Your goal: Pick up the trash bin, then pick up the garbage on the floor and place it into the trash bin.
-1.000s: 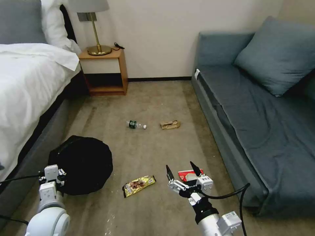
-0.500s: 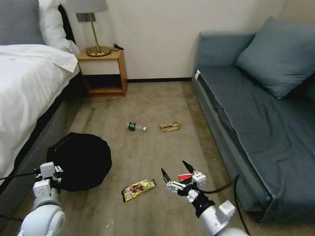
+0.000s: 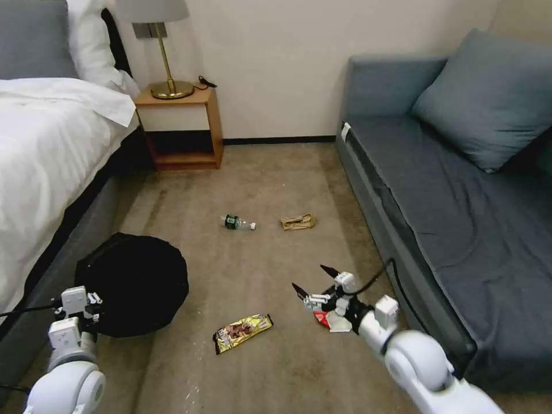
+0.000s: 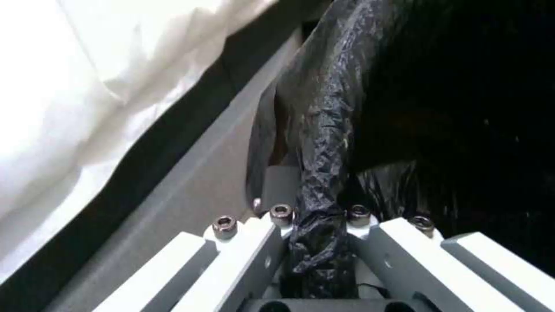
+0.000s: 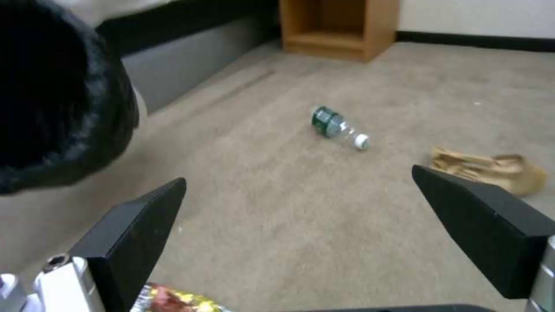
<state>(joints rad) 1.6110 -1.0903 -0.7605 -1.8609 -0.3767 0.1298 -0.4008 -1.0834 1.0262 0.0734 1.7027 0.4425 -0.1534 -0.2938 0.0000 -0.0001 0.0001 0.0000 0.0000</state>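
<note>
Trash bin (image 3: 135, 284), round and lined with crinkly black plastic, is held up off the carpet beside the bed (image 3: 40, 172), and every other place here is told from it. At its near edge the left tool (image 3: 75, 313) is clenched on a bunched fold of the bin's rim and bag, seen pinched between the white fingers (image 4: 254, 255) in the left wrist view. Just right of the bin lies the gold-brown snack wrapper (image 3: 242, 332); farther off lie the small green-labelled bottle (image 3: 237, 222) and, to its right, the crumpled tan paper wrapper (image 3: 298, 222). Well right of the bin, the right tool (image 3: 315, 283) hangs released, its black fingertips (image 5: 136, 234) spread wide, low over the red-and-white wrapper (image 3: 330, 319). Risk, as I judge it: the grip may catch mostly liner, so holding the bin up could pull the bag free; and thin wrapper flat on carpet may slip the closing tips.
</note>
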